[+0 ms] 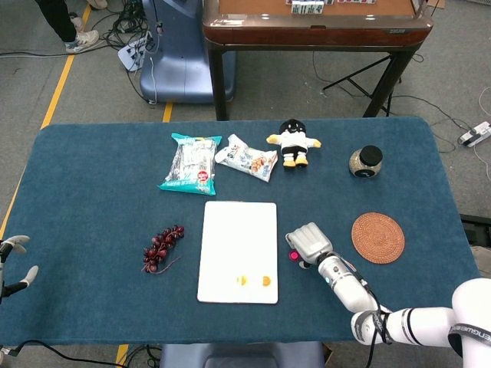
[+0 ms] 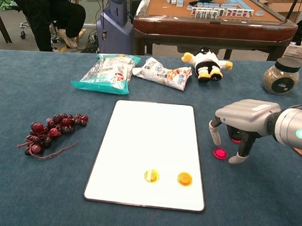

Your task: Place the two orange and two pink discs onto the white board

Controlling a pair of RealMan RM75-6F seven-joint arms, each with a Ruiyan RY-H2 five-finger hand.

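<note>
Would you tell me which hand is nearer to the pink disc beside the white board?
The right hand is nearer, hovering just beside the pink disc. The left hand sits far off at the table's left edge.

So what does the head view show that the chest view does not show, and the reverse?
Only the head view shows the left hand at the table's left edge and the whole woven coaster. Only the chest view shows a second pink disc under the right hand. Both show the white board, two orange discs on it, and one pink disc beside it.
</note>
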